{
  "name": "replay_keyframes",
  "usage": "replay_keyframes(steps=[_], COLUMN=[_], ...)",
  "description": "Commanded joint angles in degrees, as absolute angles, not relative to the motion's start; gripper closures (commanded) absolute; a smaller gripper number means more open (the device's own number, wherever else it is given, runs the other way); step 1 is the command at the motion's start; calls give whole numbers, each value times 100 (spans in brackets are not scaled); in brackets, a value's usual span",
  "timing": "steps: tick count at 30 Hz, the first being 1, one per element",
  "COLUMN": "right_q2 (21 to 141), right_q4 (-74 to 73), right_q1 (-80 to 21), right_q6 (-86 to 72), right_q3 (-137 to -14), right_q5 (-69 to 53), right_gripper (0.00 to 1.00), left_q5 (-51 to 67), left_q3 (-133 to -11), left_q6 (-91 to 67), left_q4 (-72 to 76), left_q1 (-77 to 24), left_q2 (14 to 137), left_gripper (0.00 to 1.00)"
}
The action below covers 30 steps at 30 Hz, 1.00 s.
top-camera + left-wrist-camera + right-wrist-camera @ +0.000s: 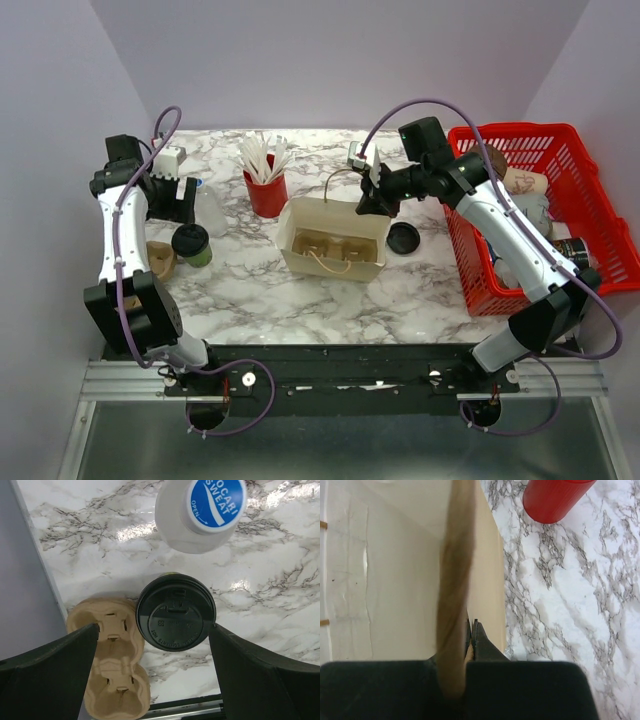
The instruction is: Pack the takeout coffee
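The takeout coffee [191, 243], an olive-green cup with a black lid [176, 612], stands upright at the table's left. My left gripper [181, 198] hovers over it, open; in the left wrist view the gripper [152, 632] has its dark fingers [55, 672] spread wide on either side of the lid. An open tan paper bag [335, 238] stands mid-table with a pulp cup tray inside. My right gripper [370, 198] is shut on the bag's right rim; in the right wrist view the gripper [476, 630] pinches the bag's edge [410, 580], beside the blurred brown handle [455, 580].
A pulp cup carrier [160, 258] lies just left of the coffee, and a white bottle with a blue cap [200, 510] stands behind it. Farther off are a red cup of white sticks [266, 188], a loose black disc [402, 238] and a red basket [600, 215] of items.
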<state>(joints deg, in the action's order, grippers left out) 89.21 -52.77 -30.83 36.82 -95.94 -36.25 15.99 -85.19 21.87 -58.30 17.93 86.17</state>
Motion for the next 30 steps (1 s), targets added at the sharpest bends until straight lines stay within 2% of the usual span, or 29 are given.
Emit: replay_keyframes(steps=[1,14,30], right_q2=[8903,8947,8965], right_q4=[-5142,-5124,-5115], right_q1=[-3067,-3050,-3050], right_q6=[3393,3340,3296], right_q3=[-9624,-9677,-9677], right_q5=[-3885,-3823,-3779], right_gripper=[99,100,100], left_q5=[1547,1705,1705], left_q3=[-8192,-7831,-7620], left_q6=[2267,2970,3164], left_q4=[-5476,-5449,-5449], left_q1=[1705,1652,1573], left_q2=[8772,8807,8886], left_gripper=[1,7,2])
